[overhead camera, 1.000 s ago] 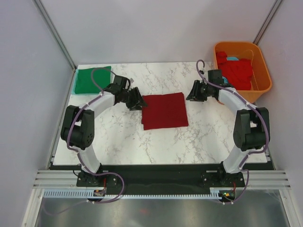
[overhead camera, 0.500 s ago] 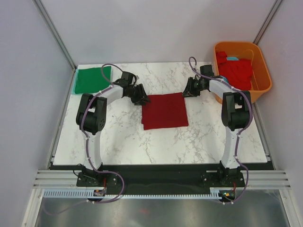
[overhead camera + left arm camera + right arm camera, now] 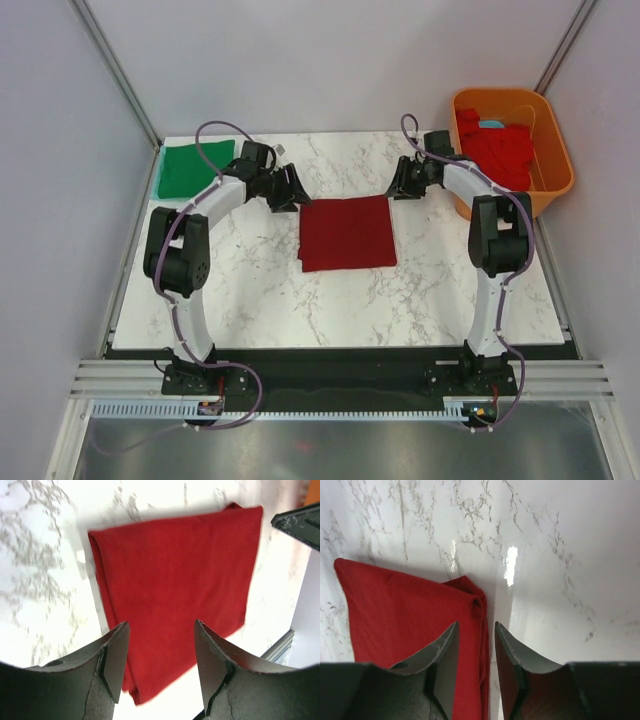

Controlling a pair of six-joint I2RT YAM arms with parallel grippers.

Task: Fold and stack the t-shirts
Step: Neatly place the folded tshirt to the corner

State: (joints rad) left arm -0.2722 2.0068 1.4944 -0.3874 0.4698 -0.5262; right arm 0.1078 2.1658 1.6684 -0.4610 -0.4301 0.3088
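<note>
Folded maroon t-shirt (image 3: pixel 347 233) on the table (image 3: pixel 250 290), left gripper (image 3: pixel 160 625) at its far-left corner, right gripper (image 3: pixel 476 625) at its far-right corner, both with fingers parted, grasping nothing.

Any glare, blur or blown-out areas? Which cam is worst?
Left wrist: table bright but marble veins still visible, maroon t-shirt edges clear. Right wrist: worst; sharp, but two glare spots on the marble beyond the shirt's corner, shadow along its far edge. Top external: evenly lit, sharp, soft shadows only.
</note>
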